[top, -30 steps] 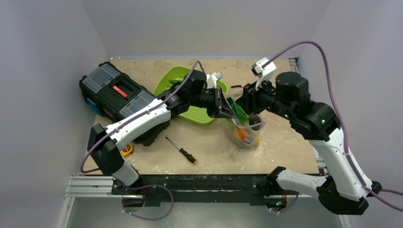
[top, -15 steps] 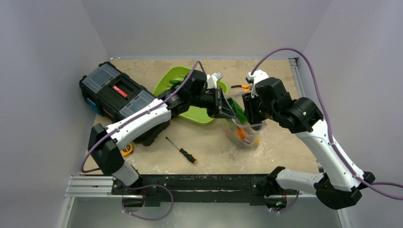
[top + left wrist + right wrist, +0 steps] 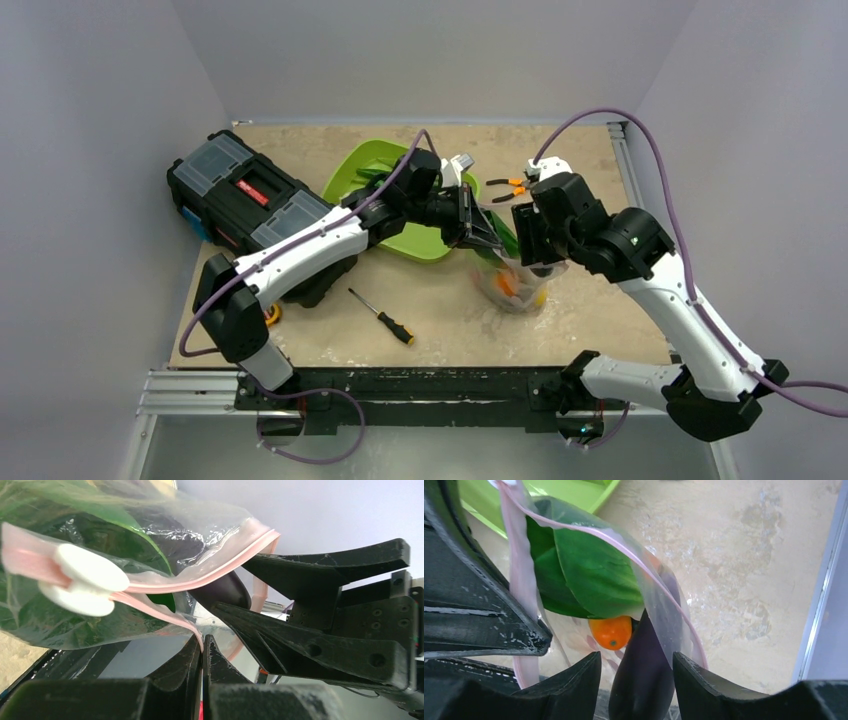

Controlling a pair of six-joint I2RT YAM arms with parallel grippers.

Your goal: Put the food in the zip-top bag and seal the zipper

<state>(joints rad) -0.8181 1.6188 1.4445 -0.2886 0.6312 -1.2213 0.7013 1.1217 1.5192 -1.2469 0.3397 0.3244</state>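
Observation:
The clear zip-top bag [image 3: 512, 278] stands open mid-table with food in it. My left gripper [image 3: 486, 238] is shut on its pink zipper [image 3: 220, 570] edge and holds the mouth up; a white slider [image 3: 85, 580] sits on the strip. My right gripper [image 3: 530, 250] is over the mouth, part open around a purple eggplant [image 3: 644, 675] pointing tip-down into the bag. In the right wrist view a green bok choy leaf [image 3: 594, 575] and an orange [image 3: 611, 631] lie inside. The left fingers [image 3: 474, 615] are close beside the right gripper [image 3: 636, 662].
The lime-green tray [image 3: 370, 165] lies behind the bag, under the left arm. A black toolbox [image 3: 245, 190] stands at the left. A screwdriver [image 3: 385, 317] lies in front, orange-handled pliers [image 3: 510, 188] behind, and a yellow tape measure [image 3: 268, 315] near the left base.
My right gripper has moved down and a little right over the bag's mouth, with the eggplant between its part-open fingers. The left gripper has kept holding the bag edge.

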